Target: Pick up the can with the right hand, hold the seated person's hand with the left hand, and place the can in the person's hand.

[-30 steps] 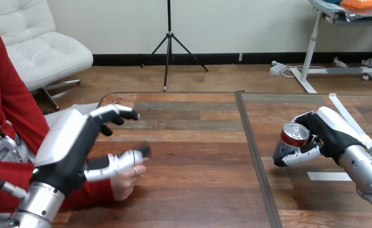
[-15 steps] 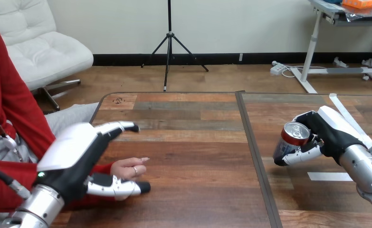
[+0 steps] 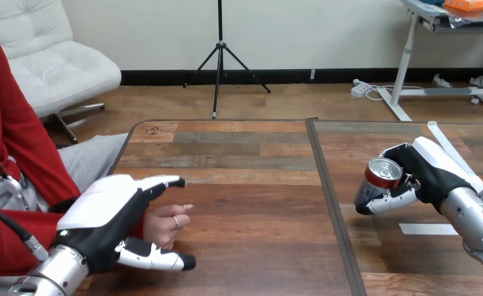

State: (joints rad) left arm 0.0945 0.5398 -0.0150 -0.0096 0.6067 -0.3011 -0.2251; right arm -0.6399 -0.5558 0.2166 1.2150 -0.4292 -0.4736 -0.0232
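Observation:
A red can (image 3: pixel 382 175) with a silver top sits tilted in my right hand (image 3: pixel 425 172), whose fingers and thumb curl round it at the table's right side. The person's hand (image 3: pixel 166 224) rests on the table at the left, fingers lightly bent. My left hand (image 3: pixel 106 213) lies over it: the straight fingers (image 3: pixel 162 182) reach past its far side and the thumb (image 3: pixel 157 259) lies along its near side. The fingers are not closed round the person's hand, and I cannot tell whether they touch it.
A dark seam (image 3: pixel 329 203) divides the wooden table into two tops. White tape strips lie on the right top, one under my right forearm (image 3: pixel 427 229) and one on the near side of the hand (image 3: pixel 449 147).
My left hand has dropped lower and nearer over the person's hand, with its thumb swinging round to the near side. The right hand and can have stayed put.

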